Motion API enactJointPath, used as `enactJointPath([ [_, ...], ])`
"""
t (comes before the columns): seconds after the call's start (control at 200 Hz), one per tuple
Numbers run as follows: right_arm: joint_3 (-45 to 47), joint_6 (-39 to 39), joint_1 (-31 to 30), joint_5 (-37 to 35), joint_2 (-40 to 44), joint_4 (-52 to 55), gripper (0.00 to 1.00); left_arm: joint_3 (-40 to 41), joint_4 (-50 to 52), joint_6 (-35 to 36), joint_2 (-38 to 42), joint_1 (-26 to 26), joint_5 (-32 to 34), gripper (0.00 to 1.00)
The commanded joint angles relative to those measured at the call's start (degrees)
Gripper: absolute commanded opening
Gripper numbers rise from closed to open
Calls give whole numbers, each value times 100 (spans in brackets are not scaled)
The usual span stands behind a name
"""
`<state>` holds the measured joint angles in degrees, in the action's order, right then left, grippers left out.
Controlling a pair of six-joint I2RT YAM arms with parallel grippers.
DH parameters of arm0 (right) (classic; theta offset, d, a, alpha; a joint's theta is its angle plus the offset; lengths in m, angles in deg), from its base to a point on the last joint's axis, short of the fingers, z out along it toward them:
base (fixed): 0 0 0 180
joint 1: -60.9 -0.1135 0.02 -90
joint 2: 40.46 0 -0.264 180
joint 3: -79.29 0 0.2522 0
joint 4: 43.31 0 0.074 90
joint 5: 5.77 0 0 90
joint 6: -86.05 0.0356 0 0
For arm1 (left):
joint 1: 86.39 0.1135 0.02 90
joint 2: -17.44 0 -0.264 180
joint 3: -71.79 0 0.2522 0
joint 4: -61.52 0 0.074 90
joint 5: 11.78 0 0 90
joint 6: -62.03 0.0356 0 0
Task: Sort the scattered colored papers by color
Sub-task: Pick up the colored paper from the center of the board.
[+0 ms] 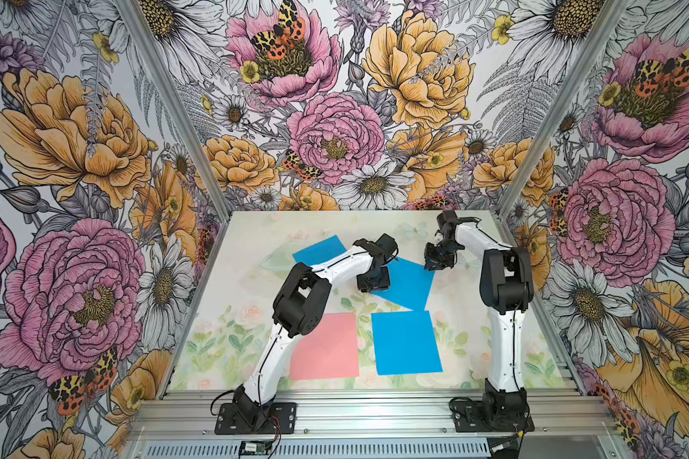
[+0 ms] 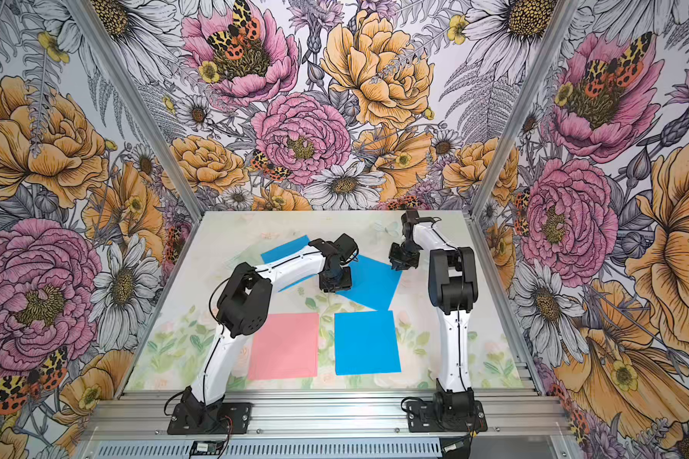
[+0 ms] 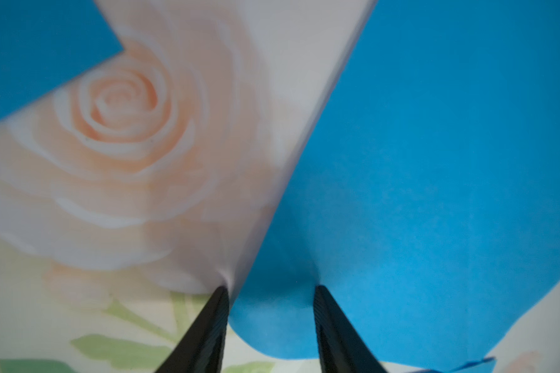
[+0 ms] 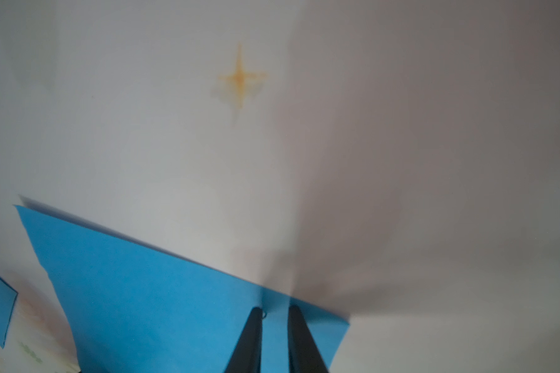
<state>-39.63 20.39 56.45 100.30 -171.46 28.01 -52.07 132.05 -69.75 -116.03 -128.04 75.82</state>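
In both top views, the pink paper (image 1: 325, 345) lies at the front of the tabletop (image 1: 215, 349). The front blue paper (image 1: 406, 341) is just beside it. The middle blue paper (image 1: 408, 284) lies crooked behind them. The far blue paper (image 1: 319, 248) peeks out behind the left arm. Both arms bend down to the middle blue paper, the left hand (image 1: 372, 284) at one edge and the right hand (image 1: 434, 264) at a corner. I think this sheet is being moved to join the front blue one.

In the left wrist view, the left hand (image 3: 270, 287) has its fingers apart. One is on the blue and one is right at its edge. It likely needs to squeeze next.

In the right wrist view, the right hand (image 4: 275, 308) has its fingers close together over the paper's edge, with a thin gap. I cannot tell if it pinches.
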Motion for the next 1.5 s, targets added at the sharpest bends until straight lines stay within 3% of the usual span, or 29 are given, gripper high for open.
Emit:
enactJointPath([
  [0.0, 93, -21, 5, 21, -163, -49, 18, 49, -192, 47, -713, -172, -836, 47],
  [0.145, 101, -17, 5, 44, -145, -46, 18, -123, -249, 41, -856, -222, -1042, 46],
  [0.275, 134, -23, 5, 62, -128, -48, 18, 218, -867, -183, -675, -159, -1352, 46],
  [0.54, 205, -58, 10, 79, -94, -43, 18, 2384, -3231, -1331, 704, 248, -1545, 47],
  [0.821, 241, -100, 6, 84, -49, -29, 18, 3972, -4891, -2528, 1443, 494, -1764, 50],
  [1.296, 259, -165, 14, 135, -78, -26, 18, 5238, -7814, -4347, 1205, 531, -2227, 53],
  [1.491, 232, -181, 15, 181, -101, -23, 19, 5993, -9971, -5388, 1036, 482, -2016, 53],
])
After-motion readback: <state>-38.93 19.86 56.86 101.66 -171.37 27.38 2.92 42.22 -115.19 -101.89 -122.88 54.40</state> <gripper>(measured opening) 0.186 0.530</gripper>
